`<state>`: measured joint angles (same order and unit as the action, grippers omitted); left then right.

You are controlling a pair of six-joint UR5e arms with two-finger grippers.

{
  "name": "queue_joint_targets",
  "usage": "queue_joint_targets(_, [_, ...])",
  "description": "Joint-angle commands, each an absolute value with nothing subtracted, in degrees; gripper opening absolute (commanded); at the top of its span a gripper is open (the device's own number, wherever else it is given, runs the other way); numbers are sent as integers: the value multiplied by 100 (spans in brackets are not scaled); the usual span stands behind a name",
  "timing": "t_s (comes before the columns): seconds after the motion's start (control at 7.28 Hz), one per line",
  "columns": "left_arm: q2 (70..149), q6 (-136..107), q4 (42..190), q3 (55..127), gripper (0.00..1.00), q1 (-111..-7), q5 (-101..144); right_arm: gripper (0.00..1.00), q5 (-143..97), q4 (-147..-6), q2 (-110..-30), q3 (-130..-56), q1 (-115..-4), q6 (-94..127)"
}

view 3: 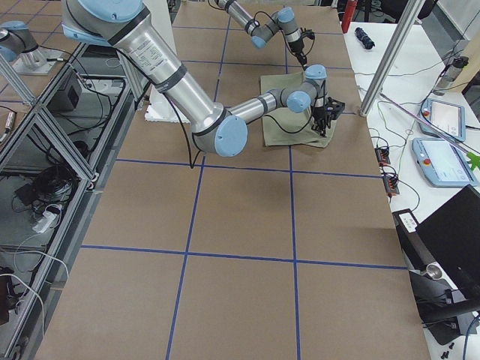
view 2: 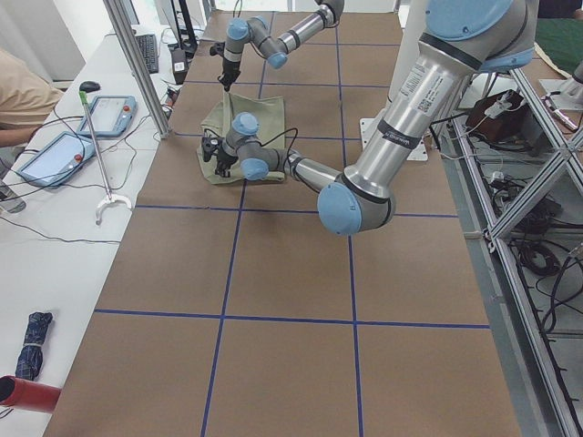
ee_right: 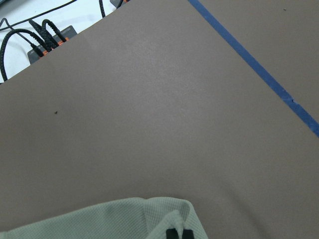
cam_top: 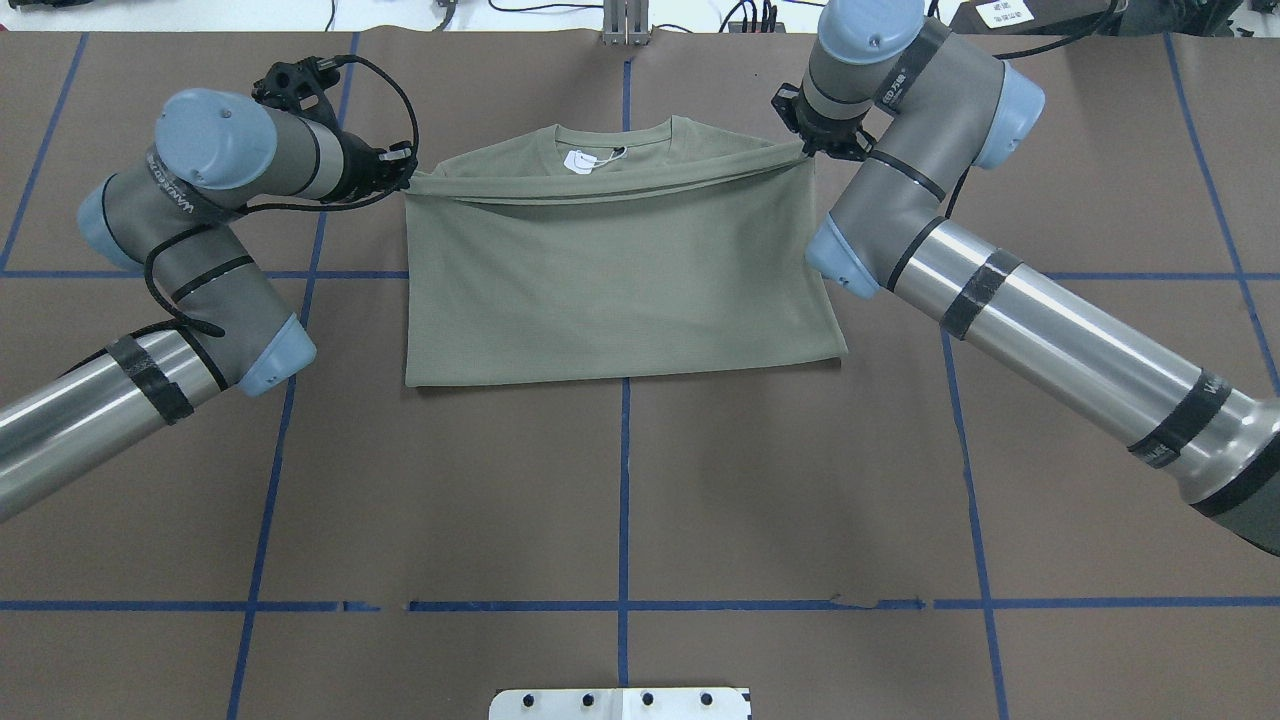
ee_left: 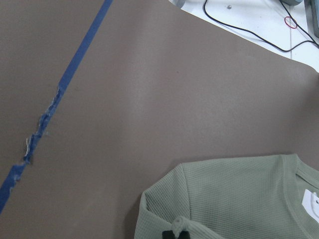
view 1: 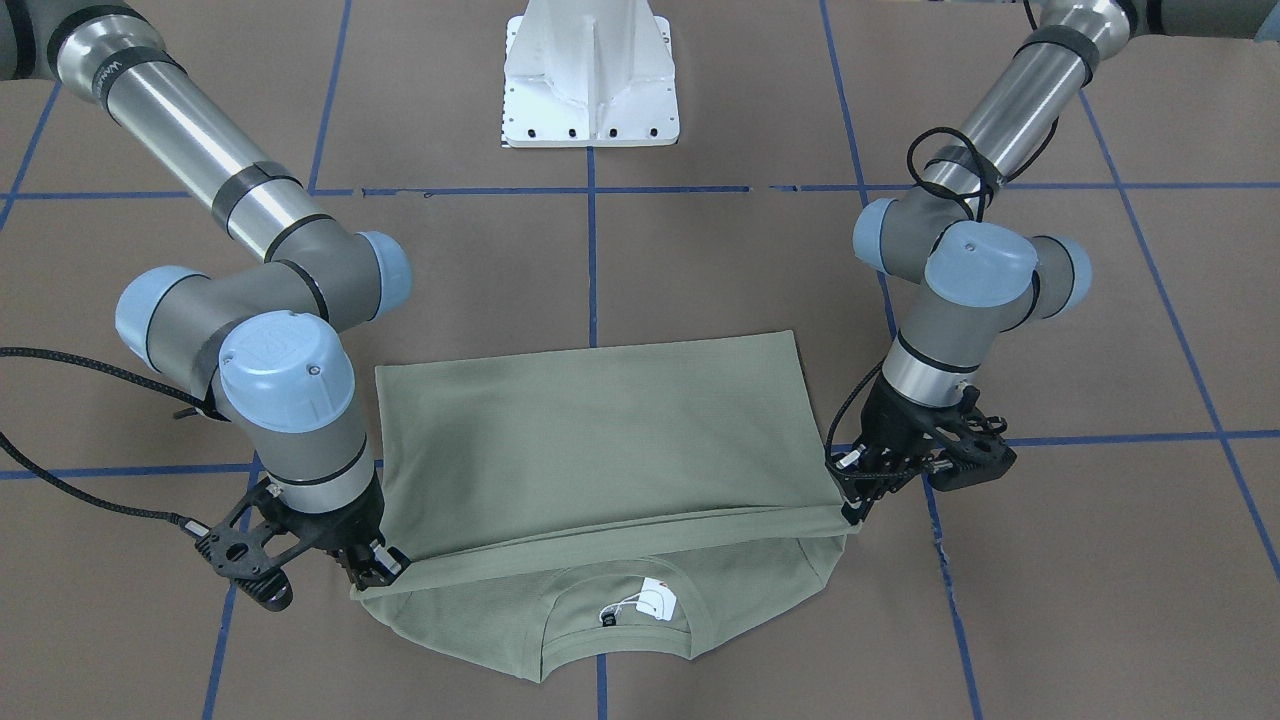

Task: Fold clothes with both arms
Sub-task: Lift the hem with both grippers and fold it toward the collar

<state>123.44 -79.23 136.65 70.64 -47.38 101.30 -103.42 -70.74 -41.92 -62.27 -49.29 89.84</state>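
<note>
The sage-green shirt [cam_top: 620, 290] lies on the brown table, folded, collar at the far edge with a white paper tag [cam_top: 580, 160]. Its upper layer is lifted and stretched taut between both grippers, just short of the collar. My left gripper [cam_top: 405, 180] is shut on the shirt's left corner; in the front-facing view it [view 1: 848, 510] is at the right. My right gripper [cam_top: 808, 150] is shut on the right corner, seen at the left [view 1: 385, 575] in the front-facing view. Both wrist views show bunched green knit [ee_left: 224, 199] [ee_right: 124, 219] pinched at the fingertips.
The white pedestal base [view 1: 590, 80] stands at the robot's side of the table. Blue tape lines [cam_top: 624, 500] cross the brown surface. Side tables hold tablets [view 2: 55, 155] and cables beyond the far edge.
</note>
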Motion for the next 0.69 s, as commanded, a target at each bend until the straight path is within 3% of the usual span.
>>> queue_joint_targets(0.0, [12357,-7840,13948,6847,0,-4755,10116,0,-10292,-7005,-4087,-5994,-4904,8982])
queue_joint_targets(0.14, [12366,-7840,13957,6847,8,-4755,10125,4,-10292,-7005,-4078,-5994,-4904,8982])
queue_joint_targets(0.27, [12392,-7840,13974,6847,24,-4764,10125,22,-10292,-7005,-4087,-5994,-4904,8982])
queue_joint_targets(0.55, [12401,-7849,14018,6847,33,-4781,10125,31,-10292,-7005,-4078,-6003,-4904,8982])
